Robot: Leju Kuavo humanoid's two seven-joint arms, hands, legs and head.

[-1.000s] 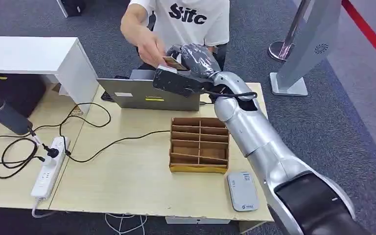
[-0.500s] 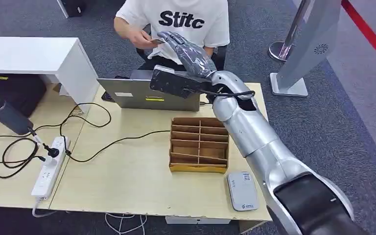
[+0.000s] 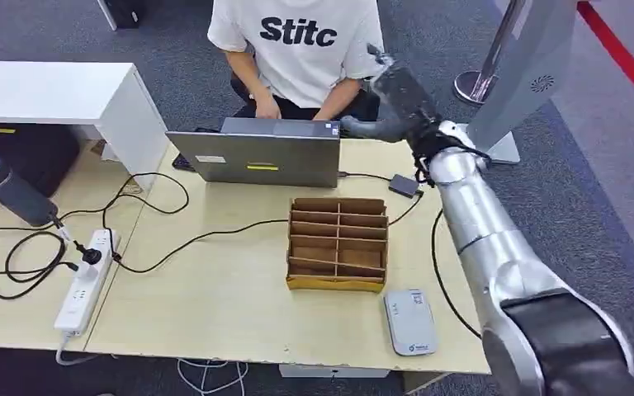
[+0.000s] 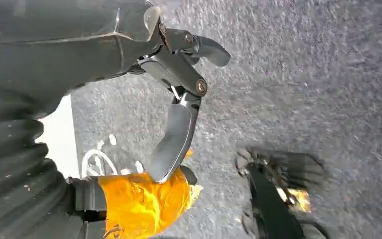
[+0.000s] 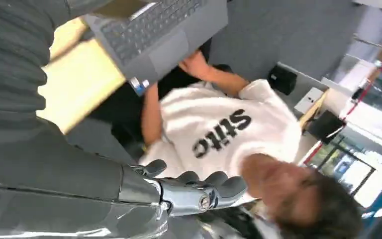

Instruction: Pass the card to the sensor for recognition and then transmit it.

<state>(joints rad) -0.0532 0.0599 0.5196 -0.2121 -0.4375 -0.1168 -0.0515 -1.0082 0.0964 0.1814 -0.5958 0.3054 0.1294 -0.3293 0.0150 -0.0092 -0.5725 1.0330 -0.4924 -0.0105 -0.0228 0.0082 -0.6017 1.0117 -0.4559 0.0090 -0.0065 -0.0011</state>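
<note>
Now that the person [image 3: 301, 49] has taken the card and sits at the laptop [image 3: 266, 157], the right hand [image 3: 392, 82] is pulled back w/ nothing in it, fingers loosely spread, beside the laptop's far right corner. Card not visible. Sensor [image 3: 409, 322] lies near edge of worktop [image 3: 215, 305], well apart from laptop. Left hand [image 4: 179, 99] hangs over carpet, holding nothing. Handover looks done.

Right hand [image 5: 189, 191] empty, dark fingers [image 5: 229, 185] slightly curled and apart. Behind it, a person in a white "Stitc" shirt [image 5: 229, 127] seated at an open grey laptop [image 5: 154, 30] on the light wood surface [image 5: 79, 84], one of their hands at the keyboard edge.
</note>
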